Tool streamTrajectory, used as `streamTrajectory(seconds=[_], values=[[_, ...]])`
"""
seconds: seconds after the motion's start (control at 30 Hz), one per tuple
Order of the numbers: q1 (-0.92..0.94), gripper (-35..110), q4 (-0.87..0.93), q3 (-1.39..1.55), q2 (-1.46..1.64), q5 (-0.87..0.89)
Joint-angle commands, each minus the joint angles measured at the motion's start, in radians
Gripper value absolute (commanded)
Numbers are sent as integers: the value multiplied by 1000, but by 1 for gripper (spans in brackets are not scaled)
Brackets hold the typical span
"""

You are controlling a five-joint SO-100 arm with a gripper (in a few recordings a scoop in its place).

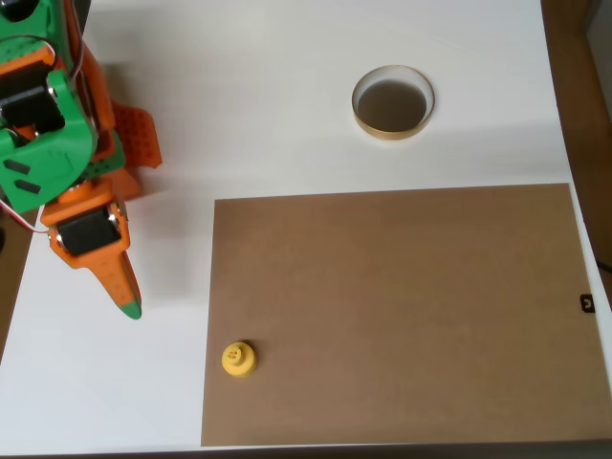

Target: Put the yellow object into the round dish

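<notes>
Overhead view: yellow object (238,359) is parked on the brown board (402,316), round dish (393,102) well apart; tool (122,287) is empty, though whether it's open or shut can't be told.

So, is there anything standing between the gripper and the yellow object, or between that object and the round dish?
Nothing visible. Bare white table lies between the gripper and the yellow object. From there to the round dish, there is flat brown board, then white table.
</notes>
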Motion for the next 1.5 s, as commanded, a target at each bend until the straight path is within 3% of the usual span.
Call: streamTrajectory(seconds=[0.0, 0.77, 1.1, 1.47], values=[[15, 3, 8, -9, 15, -11], [15, 0, -28, -2, 15, -58], [-74, 12, -26, -95, 14, -18], [-101, 13, 3, -129, 12, -32]])
